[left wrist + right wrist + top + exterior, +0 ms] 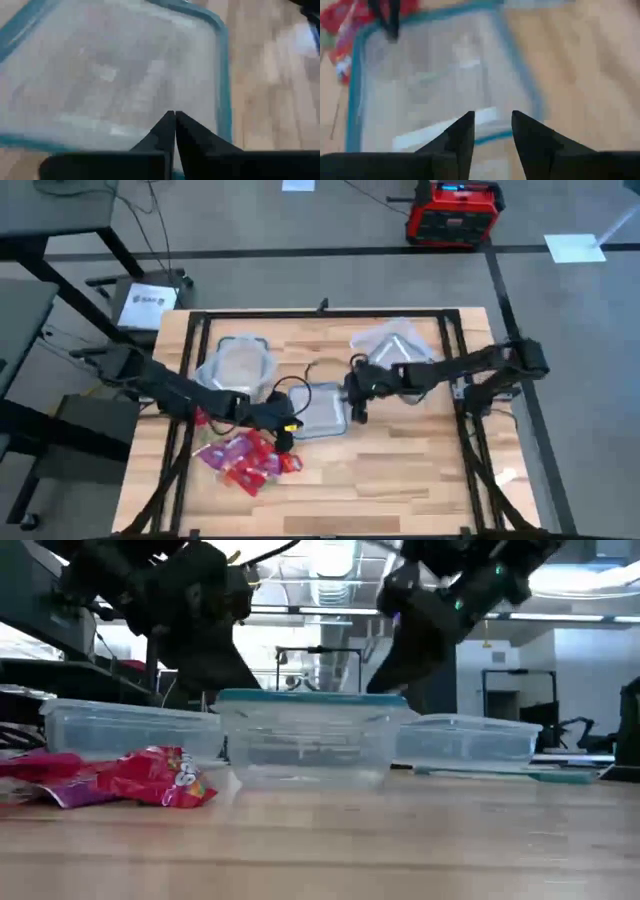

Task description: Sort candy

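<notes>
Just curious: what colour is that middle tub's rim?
Teal blue; the middle tub's rim shows best in the left wrist view.

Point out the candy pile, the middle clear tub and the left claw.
candy pile [246, 458], high view, middle of the red and pink wrappers.
middle clear tub [322, 409], high view, its bare floor.
left claw [175, 131], left wrist view, between the shut fingertips.

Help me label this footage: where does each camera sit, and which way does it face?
High: above the table, straight down; both arms, three tubs, candy.
Low: table height, level across; candy, middle tub, arms from above.
Left wrist: over the middle tub; left gripper shut.
Right wrist: facing the same tub; right gripper apart.
Shared: both wrist views show the middle tub.
</notes>
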`<state>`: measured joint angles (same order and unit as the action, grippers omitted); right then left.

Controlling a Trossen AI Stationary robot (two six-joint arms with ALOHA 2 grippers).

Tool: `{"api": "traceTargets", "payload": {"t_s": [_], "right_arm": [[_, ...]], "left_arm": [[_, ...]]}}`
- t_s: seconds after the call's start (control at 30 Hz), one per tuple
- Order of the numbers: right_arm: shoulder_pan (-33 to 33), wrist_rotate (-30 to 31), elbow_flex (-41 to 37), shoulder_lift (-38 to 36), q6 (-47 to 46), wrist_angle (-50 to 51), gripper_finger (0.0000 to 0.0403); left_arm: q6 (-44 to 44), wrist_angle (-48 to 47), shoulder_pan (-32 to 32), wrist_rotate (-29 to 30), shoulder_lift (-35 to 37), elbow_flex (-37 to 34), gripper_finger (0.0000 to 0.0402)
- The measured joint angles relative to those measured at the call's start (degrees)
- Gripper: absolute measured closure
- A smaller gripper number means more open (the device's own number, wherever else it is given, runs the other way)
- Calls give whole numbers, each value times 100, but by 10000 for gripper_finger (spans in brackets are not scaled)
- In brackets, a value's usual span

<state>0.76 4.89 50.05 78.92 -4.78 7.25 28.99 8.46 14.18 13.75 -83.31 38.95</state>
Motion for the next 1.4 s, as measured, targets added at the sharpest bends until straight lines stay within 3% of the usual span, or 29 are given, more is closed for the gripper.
{"api": "traceTargets", "payload": {"t_s": [0.13, 0.23, 0.37, 0.47, 0.53, 0.67, 0.9, 1.17, 1.4], "right_arm": [[-456, -151, 31, -994, -593, 551, 285], [-1130, -221, -368, -1393, -1366, 300, 285], [-2161, 103, -1620, -1218, -2454, -1676, 284], [-2645, 867, -2524, -602, -3183, -3636, 281], [-2767, 1052, -2894, -93, -3561, -4611, 271], [-2821, 1075, -3063, 859, -3768, -5689, 235], [-2542, 1088, -2787, 2055, -3573, -5959, 172], [-2311, 698, -2647, 2828, -3849, -7606, 163], [-2028, 703, -2767, 2864, -3841, -7526, 163]], "left_arm": [[-203, -36, -134, 17, 182, 320, 402], [-538, 56, -193, 25, 219, 574, 402], [-770, 282, -366, 21, -88, 600, 402], [-776, 430, -521, -88, -457, 600, 402], [-741, 588, -619, -397, -791, 600, 402], [-525, 1366, -783, -726, -1397, 628, 402], [13, 1800, -1003, -723, -1977, 831, 401], [84, 1767, -1019, -652, -1993, 917, 402], [315, 1762, -862, -629, -1993, 915, 402]]}}
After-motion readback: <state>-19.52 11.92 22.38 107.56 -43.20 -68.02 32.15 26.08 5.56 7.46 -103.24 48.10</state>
